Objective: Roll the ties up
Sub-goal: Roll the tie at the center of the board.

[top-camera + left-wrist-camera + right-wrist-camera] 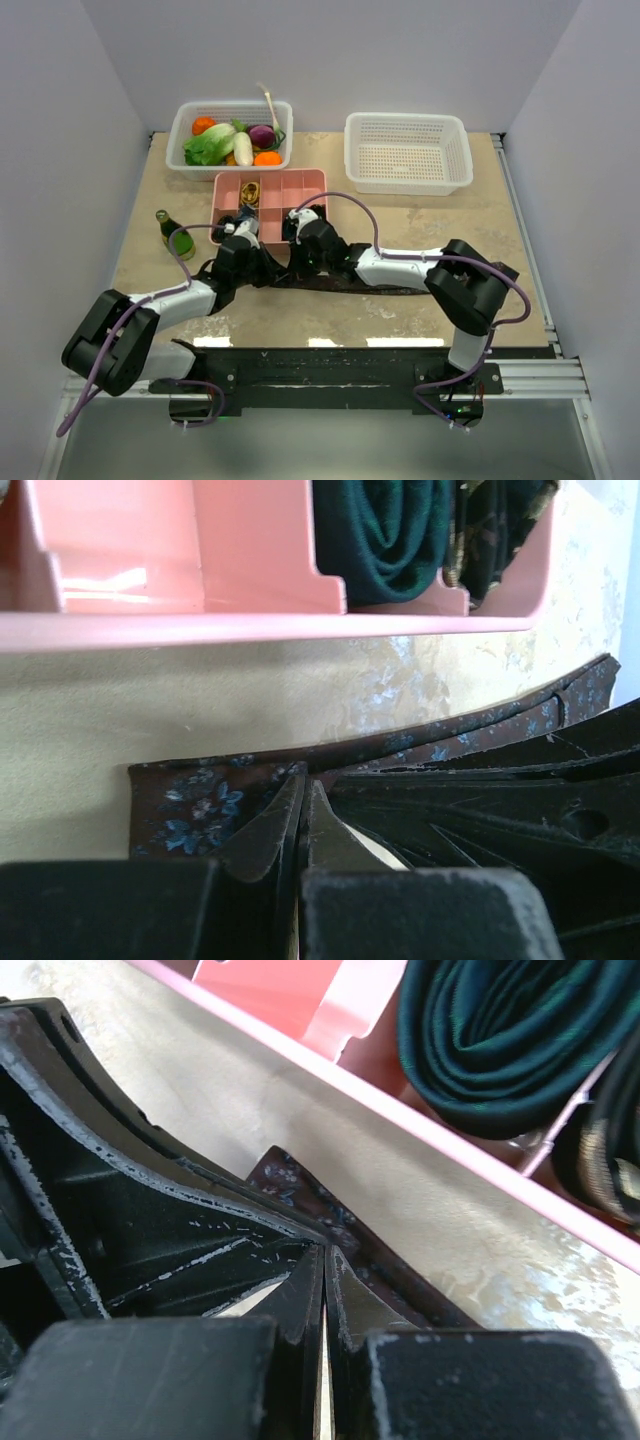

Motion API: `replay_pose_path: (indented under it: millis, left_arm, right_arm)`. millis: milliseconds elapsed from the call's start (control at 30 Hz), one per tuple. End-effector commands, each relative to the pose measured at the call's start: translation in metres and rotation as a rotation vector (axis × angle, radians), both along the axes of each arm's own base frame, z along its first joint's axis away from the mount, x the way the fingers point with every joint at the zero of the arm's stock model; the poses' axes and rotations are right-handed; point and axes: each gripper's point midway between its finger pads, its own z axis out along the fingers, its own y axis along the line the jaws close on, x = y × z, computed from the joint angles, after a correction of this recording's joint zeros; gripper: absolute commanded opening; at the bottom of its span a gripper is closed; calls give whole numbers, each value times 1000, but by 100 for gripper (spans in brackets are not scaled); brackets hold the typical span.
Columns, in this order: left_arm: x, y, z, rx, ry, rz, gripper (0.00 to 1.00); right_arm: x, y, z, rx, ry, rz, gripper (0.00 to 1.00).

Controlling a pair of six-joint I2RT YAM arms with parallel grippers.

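maroon flowery cloth, the tie [200, 805] is lying flat on the worktop [150, 710], its end right under the tips of both jaws. the left jaws and right jaws are pressing shut; whether cloth is caught in them, i cannot tell. the rolling seems to be only beginning. next, that end is needing a tight, straight curl over itself. rolled ties [385, 530] are sitting in the pink tray [250, 630] just past the jaws.
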Motion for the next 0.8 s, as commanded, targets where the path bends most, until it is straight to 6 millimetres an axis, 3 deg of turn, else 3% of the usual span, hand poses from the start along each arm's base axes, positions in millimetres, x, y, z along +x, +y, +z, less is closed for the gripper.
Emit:
replay_pose_path:
  millis: [0, 300, 500, 600, 667, 767]
  left_arm:
    - [3, -4, -1, -17, -12, 0, 0]
    - [-3, -9, -13, -45, 25, -20, 0]
    - [1, -4, -1, -24, -15, -7, 0]
    - [6, 3, 11, 15, -46, 13, 15]
    - [8, 8, 14, 51, -42, 27, 38]
    - [10, 16, 18, 97, -37, 41, 54]
  right_arm:
    - [-2, 14, -5, 49, 13, 34, 0]
    - [-7, 11, -30, 16, 52, 33, 0]
    - [-7, 5, -40, -17, 60, 20, 0]
    - [-7, 4, -42, -27, 59, 21, 0]
    - [-8, 3, -44, -29, 59, 24, 0]
    - [-8, 2, -48, -31, 63, 23, 0]
